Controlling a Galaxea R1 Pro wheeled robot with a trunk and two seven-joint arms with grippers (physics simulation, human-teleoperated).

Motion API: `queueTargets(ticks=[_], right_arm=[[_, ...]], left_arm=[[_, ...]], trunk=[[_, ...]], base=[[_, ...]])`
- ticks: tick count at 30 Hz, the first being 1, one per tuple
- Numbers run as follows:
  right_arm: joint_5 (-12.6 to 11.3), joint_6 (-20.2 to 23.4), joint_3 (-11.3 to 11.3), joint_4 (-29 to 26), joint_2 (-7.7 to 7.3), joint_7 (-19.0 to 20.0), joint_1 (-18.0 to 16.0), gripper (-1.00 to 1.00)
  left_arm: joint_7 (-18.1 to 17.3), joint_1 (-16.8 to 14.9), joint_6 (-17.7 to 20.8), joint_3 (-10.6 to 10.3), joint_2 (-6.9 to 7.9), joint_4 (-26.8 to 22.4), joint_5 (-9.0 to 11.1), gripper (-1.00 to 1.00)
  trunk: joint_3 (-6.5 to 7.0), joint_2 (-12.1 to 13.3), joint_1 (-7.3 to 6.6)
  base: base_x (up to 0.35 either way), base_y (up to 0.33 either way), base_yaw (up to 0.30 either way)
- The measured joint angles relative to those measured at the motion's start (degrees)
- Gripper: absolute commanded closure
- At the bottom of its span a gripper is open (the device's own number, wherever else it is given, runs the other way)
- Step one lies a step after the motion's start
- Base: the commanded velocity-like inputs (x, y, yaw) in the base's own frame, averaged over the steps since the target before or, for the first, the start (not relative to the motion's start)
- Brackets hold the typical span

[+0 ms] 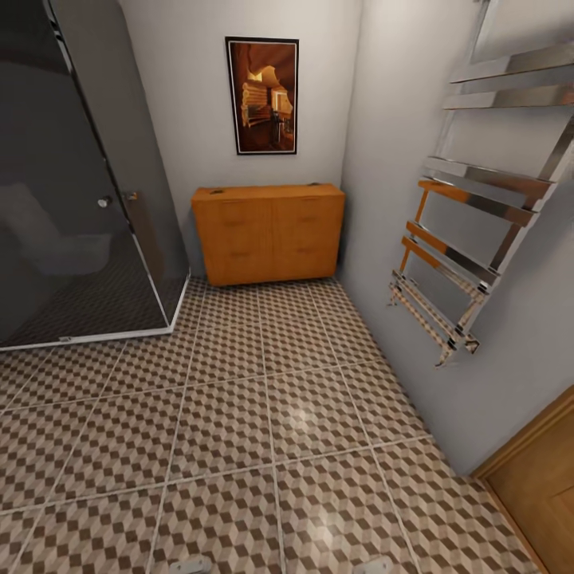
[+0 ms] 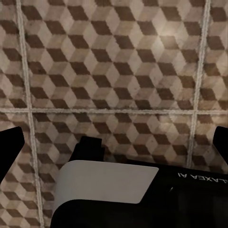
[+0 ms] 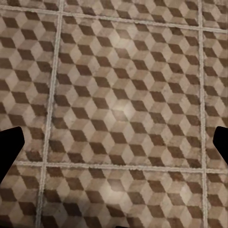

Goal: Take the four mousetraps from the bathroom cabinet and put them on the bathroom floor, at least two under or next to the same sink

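The orange-brown cabinet (image 1: 268, 233) stands against the far wall, its drawers shut. Two tiny dark specks lie on its flat top, too small to identify; I cannot make out the mousetraps. The bathroom floor (image 1: 239, 430) of cube-pattern tiles stretches from me to the cabinet. The bathroom sink is out of view. In the left wrist view my left gripper (image 2: 114, 147) hangs open over the floor (image 2: 114, 61), with nothing between its dark fingertips (image 2: 9, 152). My right gripper (image 3: 114, 145) is also open over bare tiles (image 3: 123, 95), its fingertips (image 3: 9, 147) wide apart.
A dark glass shower enclosure (image 1: 72, 183) fills the left side. A chrome towel rail (image 1: 470, 239) juts from the right wall, and a wooden door (image 1: 542, 486) sits at the near right. A framed picture (image 1: 262, 95) hangs above the cabinet. My own base (image 2: 142, 199) shows below the left gripper.
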Motion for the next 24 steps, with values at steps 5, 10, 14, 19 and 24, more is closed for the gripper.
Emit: queueTargets(ticks=[5, 10, 14, 19, 24], right_arm=[[0.0, 0.0, 0.0, 0.0, 0.0, 0.0, 0.0, -1.0], [0.0, 0.0, 0.0, 0.0, 0.0, 0.0, 0.0, -1.0], [0.0, 0.0, 0.0, 0.0, 0.0, 0.0, 0.0, -1.0], [0.0, 0.0, 0.0, 0.0, 0.0, 0.0, 0.0, -1.0], [0.0, 0.0, 0.0, 0.0, 0.0, 0.0, 0.0, -1.0]], left_arm=[[0.0, 0.0, 0.0, 0.0, 0.0, 0.0, 0.0, -1.0], [0.0, 0.0, 0.0, 0.0, 0.0, 0.0, 0.0, -1.0], [0.0, 0.0, 0.0, 0.0, -0.01, 0.0, 0.0, -1.0], [0.0, 0.0, 0.0, 0.0, -0.06, 0.0, 0.0, -1.0], [0.0, 0.0, 0.0, 0.0, -0.07, 0.0, -0.1, -1.0]], trunk=[[0.46, 0.0, 0.0], [0.92, 0.0, 0.0], [1.29, 0.0, 0.0], [1.75, 0.0, 0.0], [2.21, 0.0, 0.0]], base=[[0.0, 0.0, 0.0], [0.0, 0.0, 0.0], [0.0, 0.0, 0.0], [0.0, 0.0, 0.0], [0.0, 0.0, 0.0]])
